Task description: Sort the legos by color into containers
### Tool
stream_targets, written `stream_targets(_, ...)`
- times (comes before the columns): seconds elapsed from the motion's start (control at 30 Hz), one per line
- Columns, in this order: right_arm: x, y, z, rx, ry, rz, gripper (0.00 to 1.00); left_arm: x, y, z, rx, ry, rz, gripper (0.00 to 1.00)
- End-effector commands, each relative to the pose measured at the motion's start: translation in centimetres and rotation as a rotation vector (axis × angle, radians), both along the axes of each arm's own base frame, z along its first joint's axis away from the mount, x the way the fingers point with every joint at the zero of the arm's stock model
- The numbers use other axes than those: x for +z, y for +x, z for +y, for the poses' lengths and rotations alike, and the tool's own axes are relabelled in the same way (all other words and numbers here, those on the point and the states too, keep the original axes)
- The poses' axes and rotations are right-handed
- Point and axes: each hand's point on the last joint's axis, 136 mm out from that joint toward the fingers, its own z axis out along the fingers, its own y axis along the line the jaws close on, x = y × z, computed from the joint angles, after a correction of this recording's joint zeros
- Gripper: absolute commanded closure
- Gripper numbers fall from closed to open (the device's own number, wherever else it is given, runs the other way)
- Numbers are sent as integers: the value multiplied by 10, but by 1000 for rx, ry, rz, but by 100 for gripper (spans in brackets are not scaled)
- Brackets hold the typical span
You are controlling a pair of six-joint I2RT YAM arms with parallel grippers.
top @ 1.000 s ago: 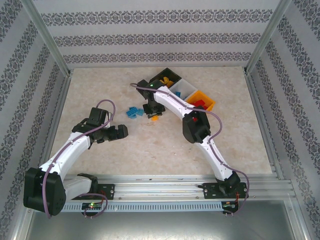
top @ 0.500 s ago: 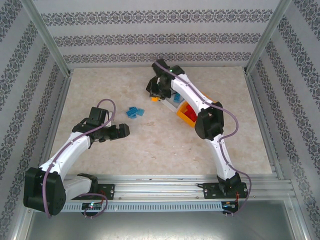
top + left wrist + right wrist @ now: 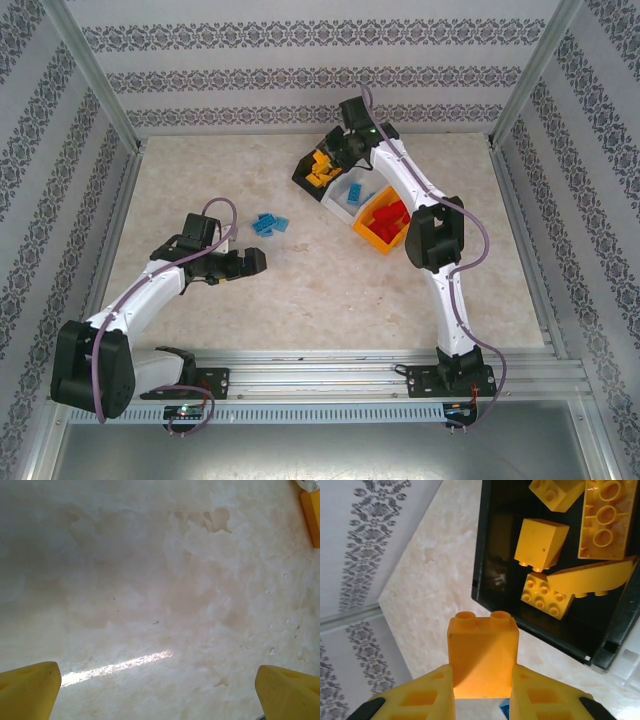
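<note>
I have the right arm (image 3: 420,200) stretched far across the bench (image 3: 200,180). The right jaws are pinched on one orange-yellow lego (image 3: 482,655) (studs pointing away), above the black bin (image 3: 500,570). That bin holds orange-yellow legos (image 3: 320,168), the white bin (image 3: 335,198) blue, and the orange bin (image 3: 368,235) red. The left arm (image 3: 150,290) sits bent low, the left jaws spread wide and empty. Loose blue legos (image 3: 269,224) lie on the bench near them.
</note>
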Motion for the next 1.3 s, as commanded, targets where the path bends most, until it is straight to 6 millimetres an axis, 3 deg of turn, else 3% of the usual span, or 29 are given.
stream_targets(0.0, 1, 16, -6, -79, 48, 7, 73, -4, 1, -1, -12, -14, -6, 0)
stream_targets(0.13, -11, 29, -18, -127, 41, 17, 71, -5, 1, -1, -14, -14, 0, 0)
stream_targets(0.23, -17, 43, -26, -150, 57, 15, 61, -6, 1, -1, -14, -14, 3, 0)
stream_targets(0.4, -6, 55, -27, -124, 72, -34, 41, -9, 1, -2, -15, -18, 13, 0)
stream_targets(0.5, 3, 47, -27, -86, 45, -50, 38, -9, 2, -1, -12, -14, 15, 0)
stream_targets(0.63, 17, 21, -23, -5, -17, -77, 37, -5, 3, 2, -4, 1, 3, 0)
stream_targets(0.8, 19, -30, -9, 156, -128, -66, 36, 7, 14, 7, 7, 30, -27, 1)
stream_targets(1.0, -7, -100, 5, 320, -250, 9, 35, 21, 57, 7, 28, 64, -44, 10)
stream_targets(1.27, -28, -157, -9, 313, -215, 66, 34, -3, 110, 12, 30, 176, 47, 17)
